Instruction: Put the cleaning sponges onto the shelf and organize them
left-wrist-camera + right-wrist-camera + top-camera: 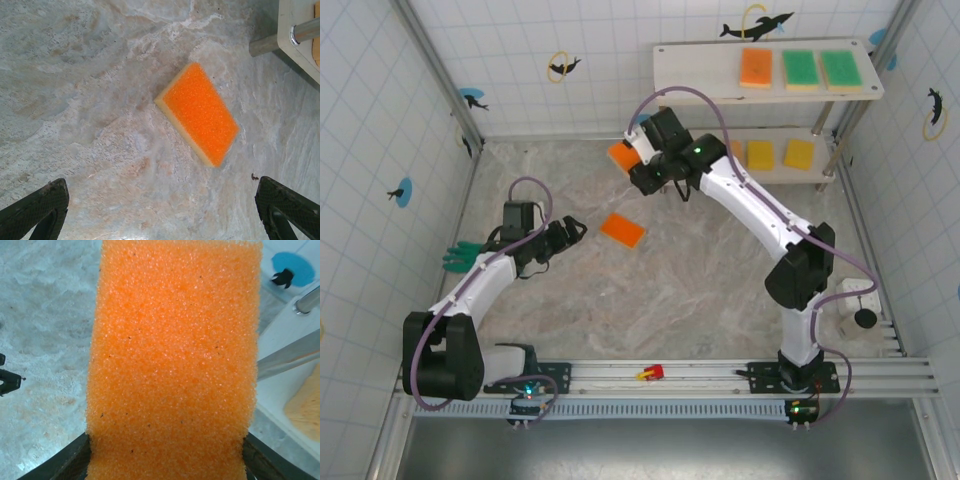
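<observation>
right claw grasps flat orange foam sponge; left claw spread; pale two-tier shelf part-filled; second orange sponge on surface.

In the right wrist view the held orange sponge is being cropped top and bottom, and the right gripper is being mostly covered by it. Overhead, the lower shelf board is being partly hidden by the right arm.
</observation>
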Robot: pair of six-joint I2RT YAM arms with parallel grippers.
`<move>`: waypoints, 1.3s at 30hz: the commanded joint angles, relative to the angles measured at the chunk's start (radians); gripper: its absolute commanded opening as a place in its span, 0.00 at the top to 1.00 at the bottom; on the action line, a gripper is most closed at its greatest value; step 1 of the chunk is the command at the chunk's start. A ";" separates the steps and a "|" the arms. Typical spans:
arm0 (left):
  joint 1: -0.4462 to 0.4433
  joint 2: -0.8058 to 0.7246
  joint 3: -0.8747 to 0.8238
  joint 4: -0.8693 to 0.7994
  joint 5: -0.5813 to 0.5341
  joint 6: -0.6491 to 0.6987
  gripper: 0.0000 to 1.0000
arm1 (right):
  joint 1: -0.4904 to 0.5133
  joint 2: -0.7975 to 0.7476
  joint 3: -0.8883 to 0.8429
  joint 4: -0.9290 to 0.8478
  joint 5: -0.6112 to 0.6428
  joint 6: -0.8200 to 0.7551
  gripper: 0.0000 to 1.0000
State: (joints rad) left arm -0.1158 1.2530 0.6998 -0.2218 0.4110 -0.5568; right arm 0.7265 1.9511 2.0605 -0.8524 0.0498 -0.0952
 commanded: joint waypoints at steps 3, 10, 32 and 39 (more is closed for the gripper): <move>0.005 -0.006 0.001 0.004 0.008 0.013 0.03 | -0.023 -0.043 0.173 -0.126 0.056 -0.026 0.37; 0.007 -0.007 0.001 0.002 0.011 0.015 0.03 | -0.063 -0.065 0.266 -0.121 0.098 0.003 0.36; 0.009 -0.015 -0.008 0.007 0.012 0.015 0.03 | -0.251 -0.110 0.275 0.094 0.182 0.253 0.37; 0.007 -0.026 -0.013 0.001 0.006 0.017 0.03 | -0.283 -0.049 0.317 0.140 0.212 0.295 0.37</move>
State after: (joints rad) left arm -0.1158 1.2472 0.6987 -0.2218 0.4110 -0.5560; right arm 0.4465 1.8759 2.3222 -0.7811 0.2325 0.1585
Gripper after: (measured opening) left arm 0.974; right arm 0.625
